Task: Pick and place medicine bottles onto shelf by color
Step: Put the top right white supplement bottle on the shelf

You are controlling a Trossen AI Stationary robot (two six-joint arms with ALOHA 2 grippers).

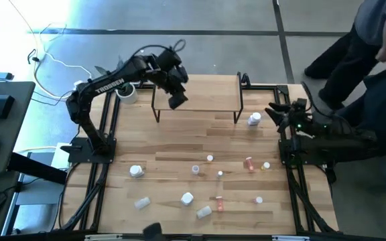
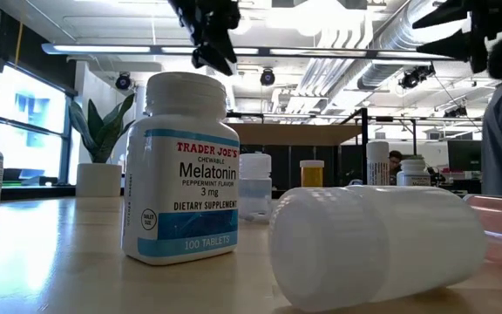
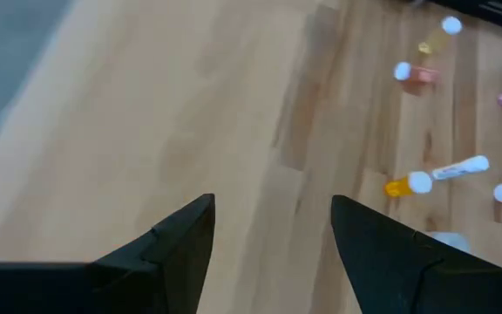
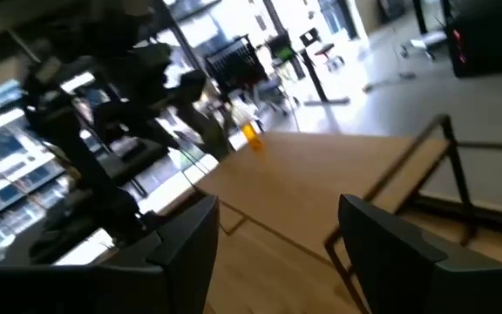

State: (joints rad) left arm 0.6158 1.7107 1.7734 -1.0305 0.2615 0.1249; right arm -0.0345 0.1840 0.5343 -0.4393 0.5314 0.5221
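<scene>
Left hand (image 1: pixel 177 100): open, empty, poised above shelf (image 1: pixel 206 90) near its left end. Right hand (image 1: pixel 273 115): open, empty, at desk's (image 1: pixel 173 144) right edge beside a white bottle (image 1: pixel 254 119). Remaining bottles (image 1: pixel 187 198): scattered across desk's front half.

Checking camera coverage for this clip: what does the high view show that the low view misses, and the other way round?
Only the high view shows most of the shelf's top, the left pincer open above it, the right pincer open at the table's right edge, and small bottles scattered across the table.

Only the low view shows labels: an upright Trader Joe's melatonin bottle beside a white bottle lying on its side.

Both show the bottles, shelf and a person.
</scene>
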